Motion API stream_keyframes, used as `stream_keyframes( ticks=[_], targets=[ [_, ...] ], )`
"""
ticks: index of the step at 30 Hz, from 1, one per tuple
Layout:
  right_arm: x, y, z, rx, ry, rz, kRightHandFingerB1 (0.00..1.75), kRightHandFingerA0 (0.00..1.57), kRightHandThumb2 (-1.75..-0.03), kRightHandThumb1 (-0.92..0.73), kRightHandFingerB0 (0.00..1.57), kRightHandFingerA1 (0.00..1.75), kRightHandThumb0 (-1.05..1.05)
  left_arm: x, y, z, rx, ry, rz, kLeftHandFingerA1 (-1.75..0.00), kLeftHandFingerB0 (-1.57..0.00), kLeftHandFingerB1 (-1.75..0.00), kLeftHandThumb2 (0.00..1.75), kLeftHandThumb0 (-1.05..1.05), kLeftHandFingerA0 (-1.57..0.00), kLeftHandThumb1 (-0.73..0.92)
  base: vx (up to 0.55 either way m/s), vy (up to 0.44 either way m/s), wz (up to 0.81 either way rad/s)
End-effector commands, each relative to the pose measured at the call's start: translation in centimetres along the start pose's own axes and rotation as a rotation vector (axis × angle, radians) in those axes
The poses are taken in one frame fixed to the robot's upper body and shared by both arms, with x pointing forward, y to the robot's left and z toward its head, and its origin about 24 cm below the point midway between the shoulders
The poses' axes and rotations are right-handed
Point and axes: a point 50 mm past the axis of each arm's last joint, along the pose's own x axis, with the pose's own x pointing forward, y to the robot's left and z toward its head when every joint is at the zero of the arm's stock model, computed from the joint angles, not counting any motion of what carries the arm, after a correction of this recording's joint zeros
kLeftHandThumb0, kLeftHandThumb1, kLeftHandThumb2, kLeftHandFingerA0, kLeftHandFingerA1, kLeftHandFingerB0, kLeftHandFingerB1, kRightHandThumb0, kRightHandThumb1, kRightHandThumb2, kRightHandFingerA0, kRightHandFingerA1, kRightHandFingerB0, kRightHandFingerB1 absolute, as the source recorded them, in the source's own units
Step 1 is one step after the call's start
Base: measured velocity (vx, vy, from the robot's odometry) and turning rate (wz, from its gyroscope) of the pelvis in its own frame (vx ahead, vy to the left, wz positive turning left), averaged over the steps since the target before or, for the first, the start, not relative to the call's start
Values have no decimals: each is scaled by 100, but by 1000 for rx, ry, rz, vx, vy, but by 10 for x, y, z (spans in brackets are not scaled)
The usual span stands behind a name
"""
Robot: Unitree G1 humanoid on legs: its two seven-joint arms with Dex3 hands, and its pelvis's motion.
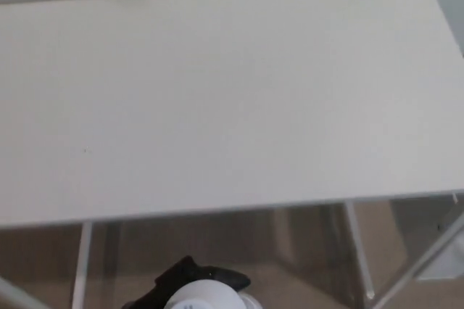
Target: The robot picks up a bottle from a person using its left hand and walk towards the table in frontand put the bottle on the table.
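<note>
Bottle (206, 299) at 6 o'clock, the left hand (187, 277) low, its fingers (230, 278) holding it, before the bench (217, 106).

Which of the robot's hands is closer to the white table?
The left. The left hand holds the bottle just short of the table's near edge, not yet over it. The right hand is not in view.
</note>
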Motion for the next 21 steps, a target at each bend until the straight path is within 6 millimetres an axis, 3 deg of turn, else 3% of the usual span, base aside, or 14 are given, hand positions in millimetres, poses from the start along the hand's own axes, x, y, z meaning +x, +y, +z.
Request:
stream_keyframes(
  ticks=[1,5,12,14,17,19,21],
  targets=[
    [0,1,0,4,11,2,44,71,-61,-70,56,59,-38,-3,1,12,24,-61,2,-146,-72,-110,77,2,-99,84,202,103,0],
    [1,-1,2,11,6,1,43,71,-61,-71,53,58,-36,-1,2,20,27,-96,2,-147,-73,-111,78,1,-99,84,212,102,3],
    [0,1,-1,7,18,11,44,73,-62,-70,56,55,-38,-4,15,53,-7,-211,37,-146,-73,-110,76,-1,-95,85,20,-11,3],
    [0,2,0,-3,17,17,45,72,-62,-71,58,57,-38,-5,24,69,-9,-269,62,-147,-74,-109,77,-1,-95,86,-33,-185,7],
    [1,1,0,-1,18,14,45,73,-62,-71,57,58,-38,-3,29,76,14,-303,74,-146,-74,-109,77,0,-96,86,13,-130,-22],
    [0,3,-1,-11,24,21,44,71,-62,-72,55,57,-38,6,46,92,63,-336,111,-138,-75,-106,80,3,-103,83,29,-113,-3],
    [0,5,-1,-16,23,29,45,69,-62,-73,56,55,-38,13,54,95,93,-336,130,-139,-75,-107,80,4,-103,83,-5,-95,1]
  ],
)
